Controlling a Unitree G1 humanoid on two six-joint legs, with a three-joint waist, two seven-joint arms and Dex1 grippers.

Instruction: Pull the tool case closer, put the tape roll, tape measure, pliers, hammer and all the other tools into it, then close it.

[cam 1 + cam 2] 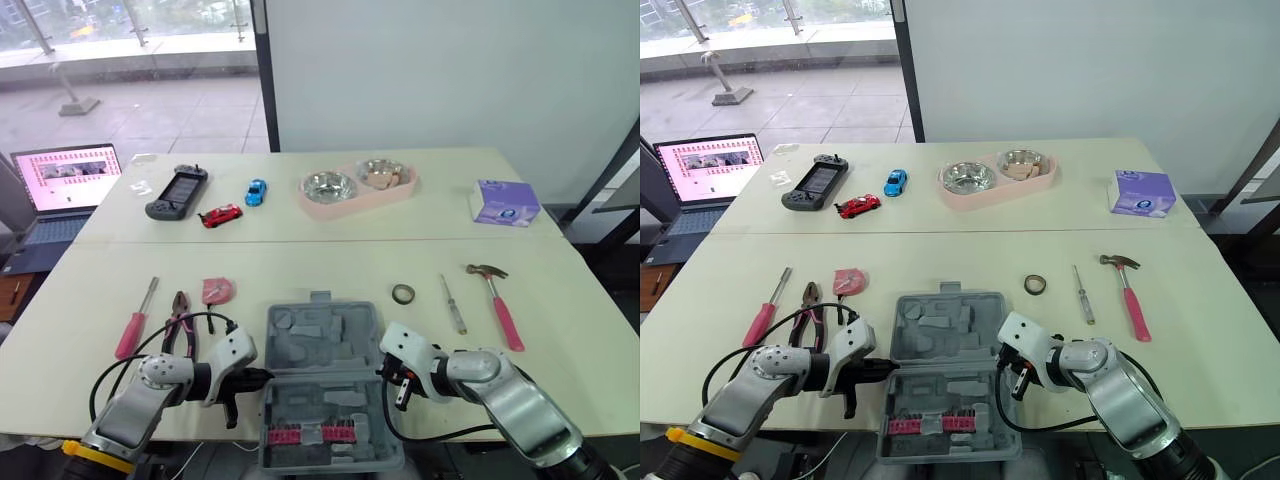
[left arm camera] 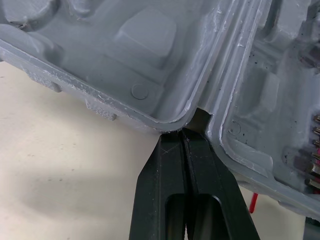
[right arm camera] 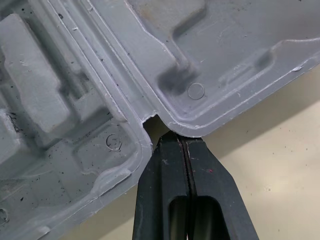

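The grey tool case (image 1: pixel 322 350) lies open at the table's front middle, its near half reaching over the front edge. My left gripper (image 1: pixel 264 378) is shut, its tips (image 2: pixel 181 134) touching the case's left hinge notch. My right gripper (image 1: pixel 385 373) is shut too, tips (image 3: pixel 175 137) at the right hinge notch. Left of the case lie a red-handled screwdriver (image 1: pixel 133 325), pliers (image 1: pixel 182 322) and a pink tape measure (image 1: pixel 217 291). To its right lie the tape roll (image 1: pixel 403 294), a small screwdriver (image 1: pixel 453 303) and a hammer (image 1: pixel 500 300).
On the far table stand a game controller (image 1: pixel 177 193), a red toy car (image 1: pixel 220 215), a blue toy car (image 1: pixel 256 191), a pink double bowl (image 1: pixel 357 187) and a tissue box (image 1: pixel 503 203). A laptop (image 1: pixel 60 190) sits beyond the left edge.
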